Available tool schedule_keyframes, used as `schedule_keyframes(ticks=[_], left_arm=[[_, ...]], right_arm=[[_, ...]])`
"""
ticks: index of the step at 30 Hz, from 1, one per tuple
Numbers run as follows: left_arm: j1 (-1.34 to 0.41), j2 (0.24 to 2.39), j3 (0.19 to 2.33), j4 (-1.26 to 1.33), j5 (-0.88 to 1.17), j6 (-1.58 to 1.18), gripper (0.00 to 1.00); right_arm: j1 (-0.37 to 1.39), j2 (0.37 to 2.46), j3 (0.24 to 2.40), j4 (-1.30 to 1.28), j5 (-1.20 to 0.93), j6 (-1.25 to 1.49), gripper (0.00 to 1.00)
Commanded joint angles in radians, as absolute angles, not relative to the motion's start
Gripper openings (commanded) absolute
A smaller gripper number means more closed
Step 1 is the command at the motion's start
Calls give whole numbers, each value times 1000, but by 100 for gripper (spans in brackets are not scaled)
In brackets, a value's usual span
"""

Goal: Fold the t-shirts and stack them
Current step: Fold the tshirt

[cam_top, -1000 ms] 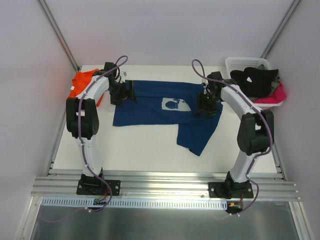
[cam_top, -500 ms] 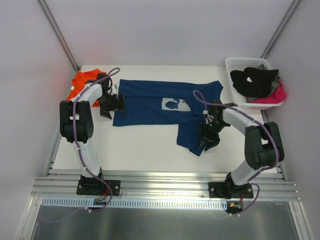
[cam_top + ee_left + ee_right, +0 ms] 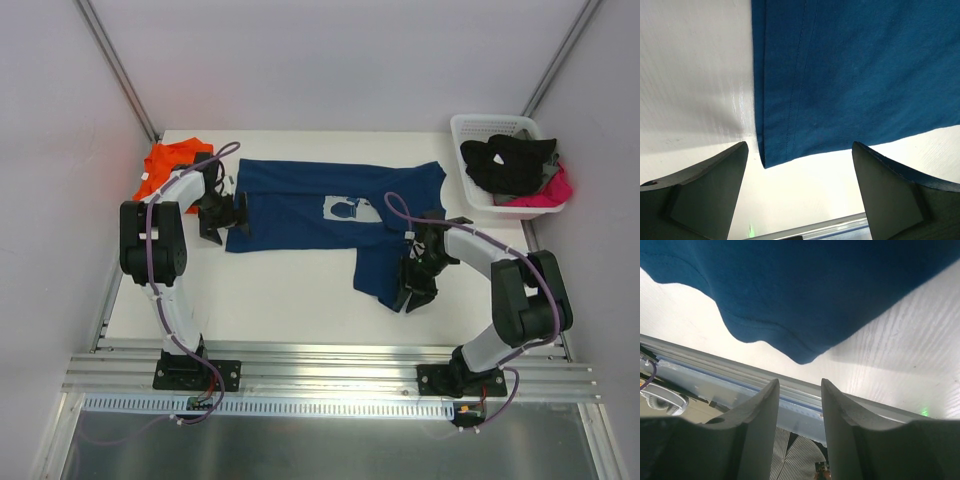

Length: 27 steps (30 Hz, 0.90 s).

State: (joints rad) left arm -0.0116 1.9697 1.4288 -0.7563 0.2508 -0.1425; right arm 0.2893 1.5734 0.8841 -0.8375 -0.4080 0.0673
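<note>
The navy blue t-shirt [image 3: 300, 210] lies spread on the white table, pale chest print [image 3: 350, 208] facing up, one flap reaching toward the front. The orange t-shirt [image 3: 165, 165] lies bunched at the back left corner. My left gripper [image 3: 222, 215] sits at the navy shirt's left edge. In the left wrist view the left gripper [image 3: 800, 150] is open wide, the hem corner [image 3: 767, 157] just ahead of it, nothing held. My right gripper [image 3: 415, 283] hovers by the front flap's tip; in the right wrist view the right gripper [image 3: 799, 382] stands part open and empty, just short of the cloth tip [image 3: 802, 357].
A white basket [image 3: 470, 125] at the back right holds dark and pink clothes. An aluminium rail [image 3: 330, 365] runs along the table's front edge, close in front of the right gripper. White walls enclose the left, right and back sides.
The right arm came away from the shirt's right side and swung forward to the front flap, its jaws narrowing. The left gripper shifted slightly left and forward off the shirt's left edge.
</note>
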Motion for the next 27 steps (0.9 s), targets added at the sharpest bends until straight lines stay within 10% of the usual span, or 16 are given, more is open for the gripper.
schedule_keyframes(ticks=[1, 11, 21, 27], left_arm=[[-6, 1936, 1463, -772, 242, -143, 86], [29, 1907, 1502, -772, 242, -158, 85], [49, 1913, 1536, -772, 226, -146, 85], [75, 1916, 1496, -772, 233, -147, 84]], right_arm=[[304, 1604, 908, -810, -425, 81, 42], [305, 1697, 943, -804, -394, 58, 38], [305, 1692, 931, -799, -429, 46, 1], [305, 1643, 945, -815, -416, 40, 1]])
